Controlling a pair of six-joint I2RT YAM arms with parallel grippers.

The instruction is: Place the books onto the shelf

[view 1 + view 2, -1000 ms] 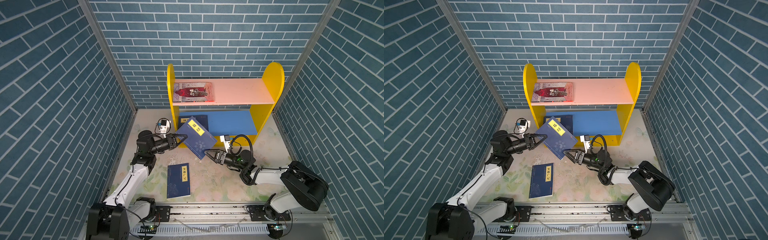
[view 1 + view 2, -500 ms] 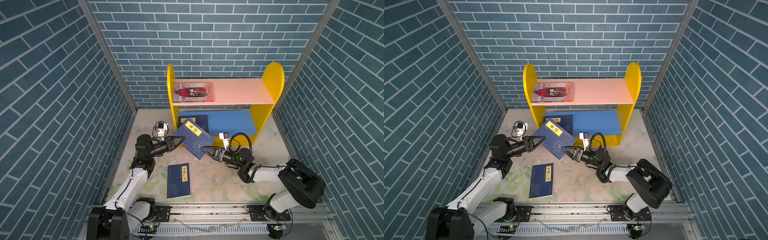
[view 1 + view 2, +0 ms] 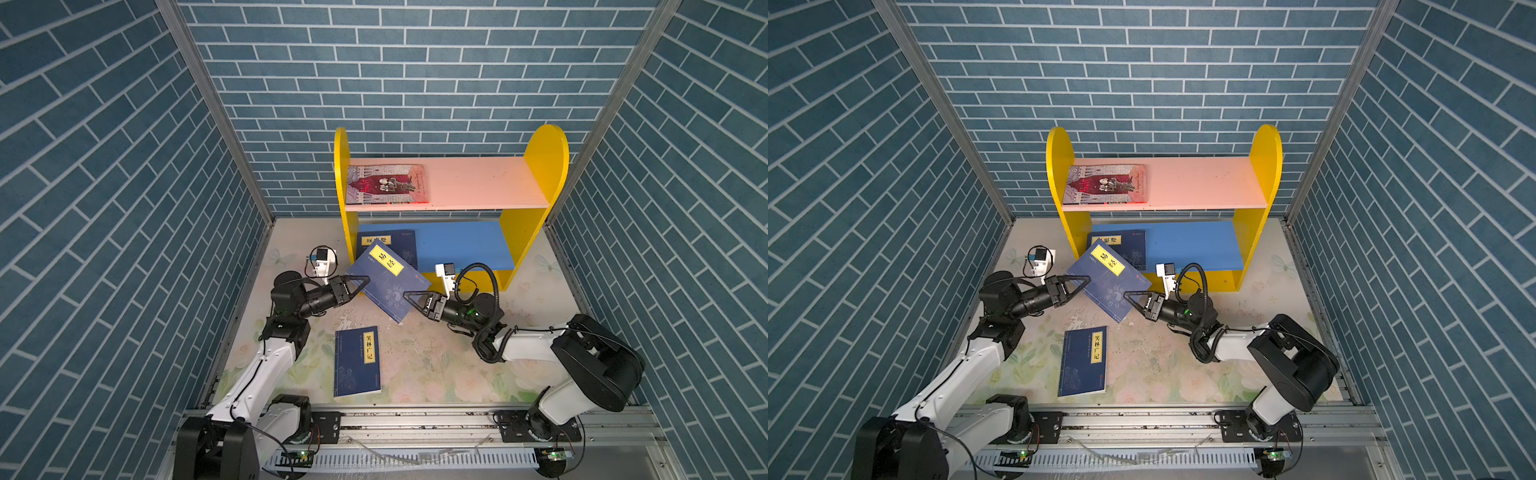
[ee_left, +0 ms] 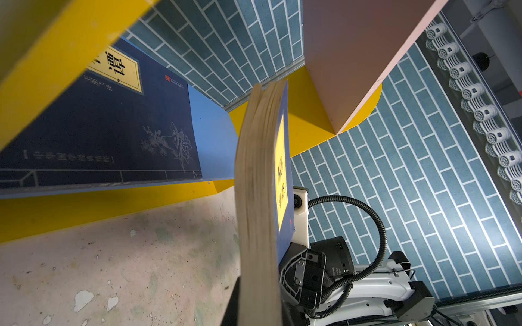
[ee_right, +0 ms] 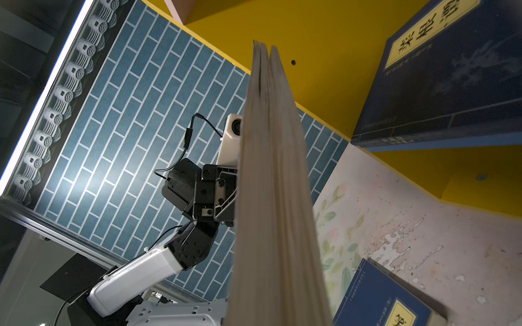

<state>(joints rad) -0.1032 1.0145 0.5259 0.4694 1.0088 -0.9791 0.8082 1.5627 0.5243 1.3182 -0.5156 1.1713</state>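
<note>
Left hand [image 3: 365, 278]: clenched on one edge of the held navy book [image 3: 390, 286], pinching cover and pages together.
Right hand [image 3: 405, 296]: set on the opposite edge of the same book. The page block runs straight into its wrist view, so I judge it clenched on the book too, though its fingertips are hidden there.
Held navy book: clear of the surface [image 3: 436, 365], tilted, yellow label up, just in front of the lower opening of the shelf [image 3: 544, 166]. Its far corner overlaps the lower tier in both top views.
Loose navy book [image 3: 357, 361]: flat on the surface, well apart from the shelf, untouched and not yet shelved.
Blue lower board [image 3: 461, 245]: the navy book on the blue board [image 3: 406, 246] lies flat at one end; the rest is bare.
Pink upper board [image 3: 478, 183]: the grey-and-red book [image 3: 384, 184] lies flat at the same end.
Count: four books show; a fifth I cannot find.
Step, as judged: passing the held book from the left hand to the right.
Risk, two grips: if the arms move out of step, the thin paperback may buckle or pull out of one pinch.
Risk, pages: the block shows a split in the wrist views, so a shallow pinch could let leaves splay.
Risk, entry: the tilted far corner may catch the yellow side panel [image 3: 341, 187] or the board's lip, or shove the book already lying there.
</note>
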